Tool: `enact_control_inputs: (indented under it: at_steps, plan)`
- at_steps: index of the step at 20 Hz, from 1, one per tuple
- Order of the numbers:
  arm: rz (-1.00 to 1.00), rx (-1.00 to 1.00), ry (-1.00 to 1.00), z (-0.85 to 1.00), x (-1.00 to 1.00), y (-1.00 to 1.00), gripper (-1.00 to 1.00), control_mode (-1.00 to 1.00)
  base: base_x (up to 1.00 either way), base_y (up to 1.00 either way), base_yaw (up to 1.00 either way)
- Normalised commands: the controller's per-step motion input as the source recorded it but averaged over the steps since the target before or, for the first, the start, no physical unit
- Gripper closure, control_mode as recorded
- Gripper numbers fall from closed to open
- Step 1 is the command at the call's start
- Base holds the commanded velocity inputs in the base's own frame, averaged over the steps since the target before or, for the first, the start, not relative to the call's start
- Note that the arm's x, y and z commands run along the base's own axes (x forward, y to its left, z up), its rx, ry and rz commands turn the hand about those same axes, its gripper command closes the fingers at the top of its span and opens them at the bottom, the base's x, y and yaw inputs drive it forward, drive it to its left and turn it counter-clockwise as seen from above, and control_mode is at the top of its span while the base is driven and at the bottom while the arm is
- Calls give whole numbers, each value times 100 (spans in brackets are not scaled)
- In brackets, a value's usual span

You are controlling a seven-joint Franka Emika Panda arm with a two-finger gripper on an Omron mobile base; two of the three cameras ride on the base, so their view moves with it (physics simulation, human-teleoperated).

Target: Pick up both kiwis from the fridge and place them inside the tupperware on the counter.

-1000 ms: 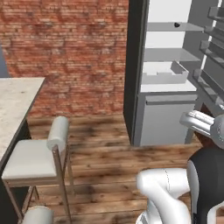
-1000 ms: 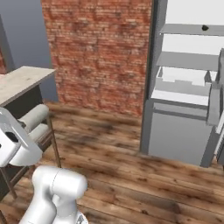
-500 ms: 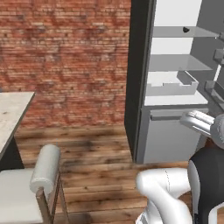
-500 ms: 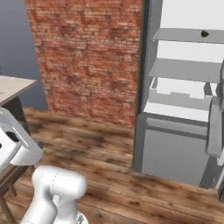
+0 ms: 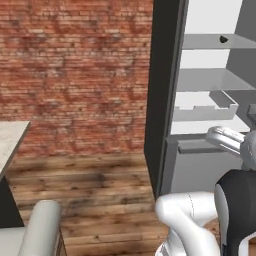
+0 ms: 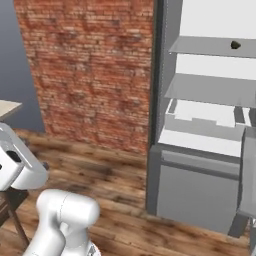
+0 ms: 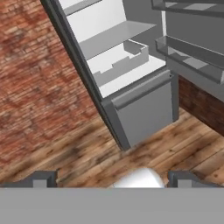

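standing open, the fridge showed smooth pale walls and flat grey shelves, one dark kiwi up high; gripper fingers spread wide, empty.

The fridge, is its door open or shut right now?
Open. The fridge shows its pale inside and grey shelves, with one small dark kiwi on an upper shelf; door shelves stand swung out in the hand view.

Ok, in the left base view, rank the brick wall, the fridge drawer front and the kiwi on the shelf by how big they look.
1. brick wall
2. drawer front, partly hidden by the arm
3. kiwi, a tiny dark speck on the upper shelf, also farther away
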Motion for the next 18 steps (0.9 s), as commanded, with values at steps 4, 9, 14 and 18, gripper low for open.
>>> enact_control_inputs:
  at_steps: [4, 9, 14, 18]
  plan:
    - [0, 0, 0, 0, 0, 0, -100, 100, 60, -33, 0]
    - [0, 0, 0, 0, 0, 0, -100, 100, 40, -49, -9]
    - [0, 0, 0, 0, 0, 0, -100, 100, 55, -47, -34]
    - [0, 0, 0, 0, 0, 0, -100, 100, 56, -43, -42]
